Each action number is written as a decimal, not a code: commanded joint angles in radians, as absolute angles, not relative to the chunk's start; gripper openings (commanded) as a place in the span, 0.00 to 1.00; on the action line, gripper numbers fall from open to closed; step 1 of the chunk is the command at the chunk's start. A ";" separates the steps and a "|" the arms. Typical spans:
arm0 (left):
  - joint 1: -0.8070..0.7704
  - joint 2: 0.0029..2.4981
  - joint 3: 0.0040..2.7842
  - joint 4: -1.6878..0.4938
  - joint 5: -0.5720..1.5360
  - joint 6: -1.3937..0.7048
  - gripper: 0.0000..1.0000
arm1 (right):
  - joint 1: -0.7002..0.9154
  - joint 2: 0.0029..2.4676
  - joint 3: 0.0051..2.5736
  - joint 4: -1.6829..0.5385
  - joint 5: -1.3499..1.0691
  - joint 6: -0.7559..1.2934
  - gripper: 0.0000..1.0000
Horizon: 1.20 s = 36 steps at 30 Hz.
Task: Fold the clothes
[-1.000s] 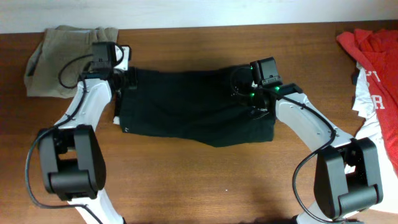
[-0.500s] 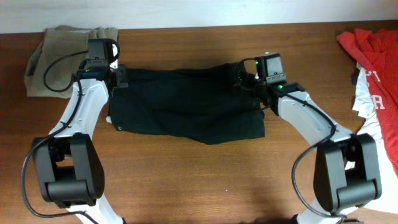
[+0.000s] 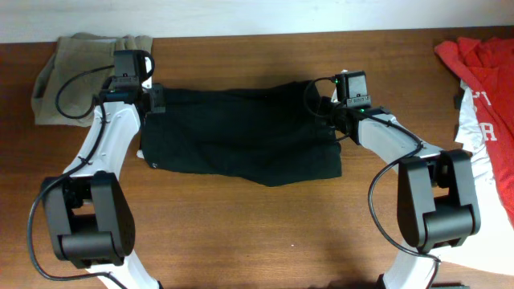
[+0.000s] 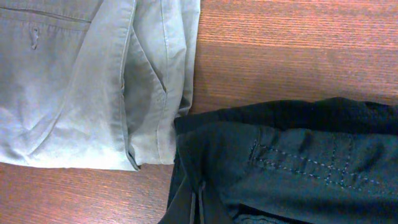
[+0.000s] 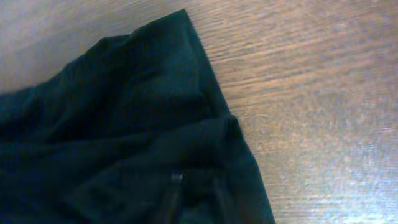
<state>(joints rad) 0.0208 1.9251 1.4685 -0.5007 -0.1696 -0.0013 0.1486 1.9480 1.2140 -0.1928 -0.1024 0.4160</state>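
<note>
The black shorts (image 3: 241, 140) lie spread across the middle of the table. My left gripper (image 3: 154, 100) is at their far left corner, shut on the black cloth; in the left wrist view its closed fingertips (image 4: 200, 208) pinch a fold of the shorts (image 4: 298, 168). My right gripper (image 3: 325, 108) is at the far right corner. In the right wrist view dark cloth (image 5: 112, 124) is bunched over and between its narrow-set fingers (image 5: 193, 199), and the picture is blurred there.
Folded khaki shorts (image 3: 80, 60) lie at the far left, their edge touching the black shorts' corner (image 4: 74, 81). A red shirt (image 3: 482, 60) and a white shirt (image 3: 470, 132) are heaped at the right edge. Bare wood runs along the table's near side.
The left gripper has moved a little left and the right one a little towards the far side, taking the shorts' far edge along. The right gripper's fingers have closed in on the cloth.
</note>
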 commanded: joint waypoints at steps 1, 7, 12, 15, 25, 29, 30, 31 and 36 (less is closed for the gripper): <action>0.024 1.903 1.486 -0.495 -0.199 -0.015 0.01 | 0.150 1.955 1.222 -0.181 -0.114 0.416 0.04; 0.024 1.903 1.486 -0.480 -0.199 -0.015 0.01 | 0.149 1.954 1.261 -0.115 -0.121 0.419 0.04; 0.027 1.903 1.486 -0.423 -0.200 -0.041 0.01 | 0.148 1.954 1.398 -0.110 -0.117 0.414 0.04; 0.047 1.903 1.487 -0.343 -0.200 -0.064 0.01 | 0.136 1.954 1.451 -0.080 -0.084 0.396 0.04; 0.075 1.917 1.486 -0.318 -0.148 -0.064 0.30 | 0.112 2.092 1.454 -0.062 -0.075 0.400 0.17; 0.070 2.008 1.486 -0.290 -0.065 -0.062 0.78 | 0.110 2.115 1.455 -0.088 -0.075 0.400 1.00; 0.072 2.016 1.486 -0.302 -0.077 -0.062 0.79 | 0.108 2.105 1.464 -0.122 -0.073 0.398 0.99; 0.073 2.016 1.487 -0.314 -0.077 -0.062 0.80 | 0.103 2.097 1.474 -0.153 -0.071 0.392 0.99; 0.073 1.920 1.510 -0.450 -0.075 -0.062 0.81 | 0.066 2.012 1.627 -0.495 -0.131 0.392 0.99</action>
<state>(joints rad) 0.0708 1.9995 1.4792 -0.4015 -0.0891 -0.0647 0.0921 2.1082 1.5219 -0.3870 -0.0933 0.3977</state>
